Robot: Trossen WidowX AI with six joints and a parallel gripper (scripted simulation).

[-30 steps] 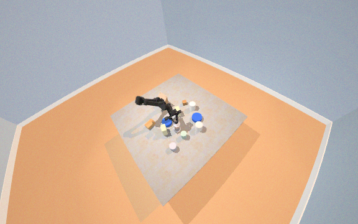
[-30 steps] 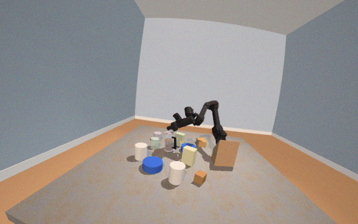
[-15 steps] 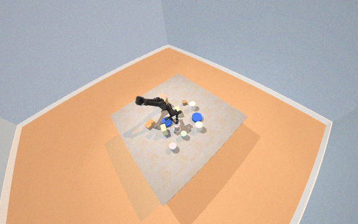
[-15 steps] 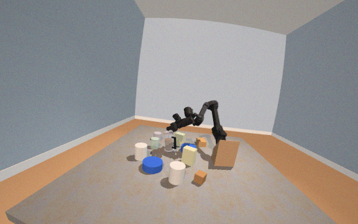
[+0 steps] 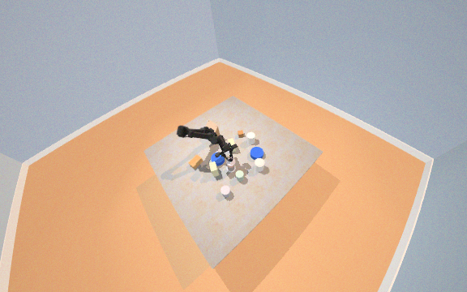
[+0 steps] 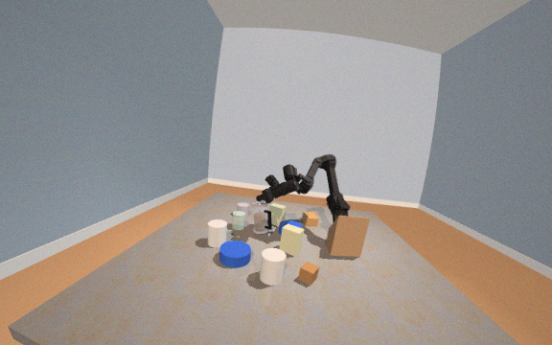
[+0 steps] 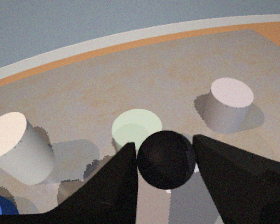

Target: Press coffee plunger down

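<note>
Top view: arm (image 5: 205,135) reaches from the counter's (image 5: 282,154) far-left side into the cluster of things at its middle; claw (image 5: 229,156) sits right over the coffee press (image 5: 230,166), which stands between the yellow block (image 5: 215,169) and the green cylinder (image 5: 239,174), with a blue disc (image 5: 257,152) just beyond it. Too small here to read the fingers. Exterior view: claw (image 6: 263,196) is low over the press (image 6: 261,221), press upright on the counter (image 6: 171,297), black handle (image 6: 268,219) facing the yellow block (image 6: 277,214); pale green cylinder (image 6: 239,219) just beside the press, tall brown box (image 6: 347,236) near the arm base. Wrist view: claw (image 7: 165,163) is clamped on the black plunger knob (image 7: 165,159), one finger (image 7: 114,183) touching each side; glass body of the press (image 7: 160,219) right under it, green cylinder (image 7: 136,129) just behind the knob, white cylinder (image 7: 16,145) and grey-pink cylinder (image 7: 228,103) further off to either side.
</note>
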